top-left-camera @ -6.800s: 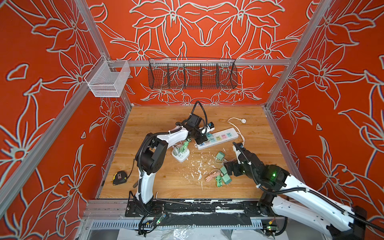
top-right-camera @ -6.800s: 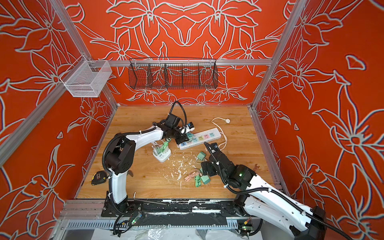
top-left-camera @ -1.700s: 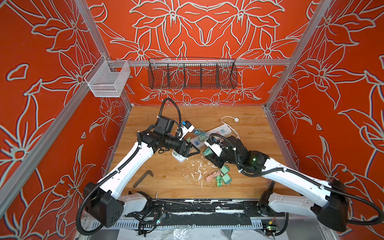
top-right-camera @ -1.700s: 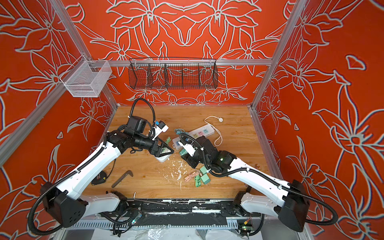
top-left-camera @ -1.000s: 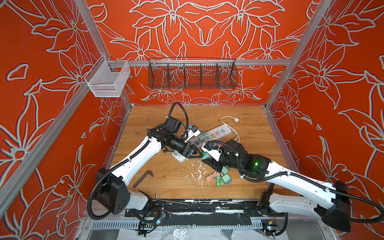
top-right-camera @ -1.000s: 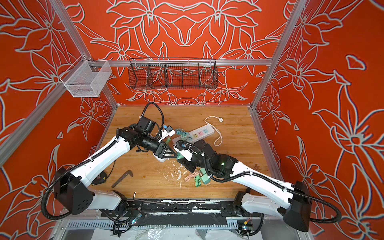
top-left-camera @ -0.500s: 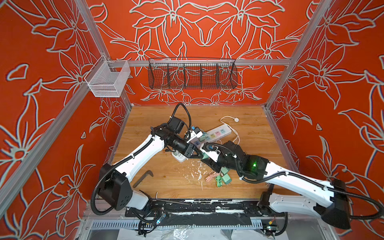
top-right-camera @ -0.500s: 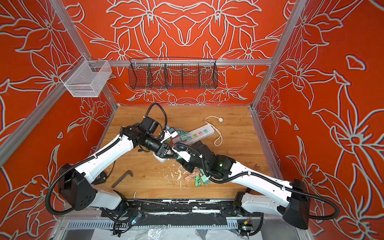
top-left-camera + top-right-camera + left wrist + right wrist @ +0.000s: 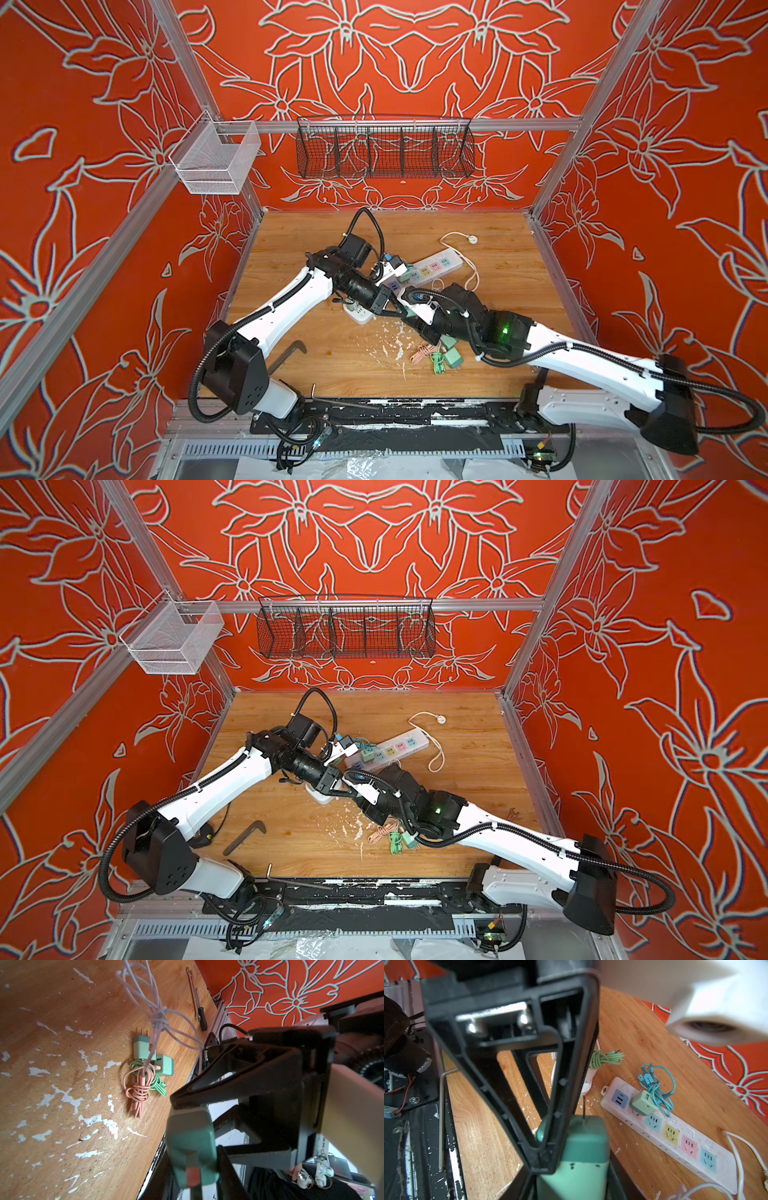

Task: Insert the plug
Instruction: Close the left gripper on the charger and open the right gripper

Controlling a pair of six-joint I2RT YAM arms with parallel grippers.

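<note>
Closing since a second ago, the left tool (image 9: 197, 1132) now clamps the green plug (image 9: 584, 1147), which the right tool (image 9: 574, 1183) also grips. It hangs above the tabletop (image 9: 299, 357), near the power strip (image 9: 436, 266).

You will find no lettering you can read here: the power strip (image 9: 670, 1136) shows only coloured socket faces, and dark marks on the green plug (image 9: 583, 1157) near it are illegible.

I see the white plastic power strip (image 9: 434, 266) lying mid-table on the wooden tabletop (image 9: 503, 249), with a light-green cube charger (image 9: 643, 1104) plugged in near its left end. Just in front of the strip, the left gripper (image 9: 399, 309) and right gripper (image 9: 417, 316) meet on a teal cube charger (image 9: 191, 1142). Nearer me lies a pink coiled cable (image 9: 419, 351), and a dark L-shaped hex key (image 9: 286, 357) lies front left.
</note>
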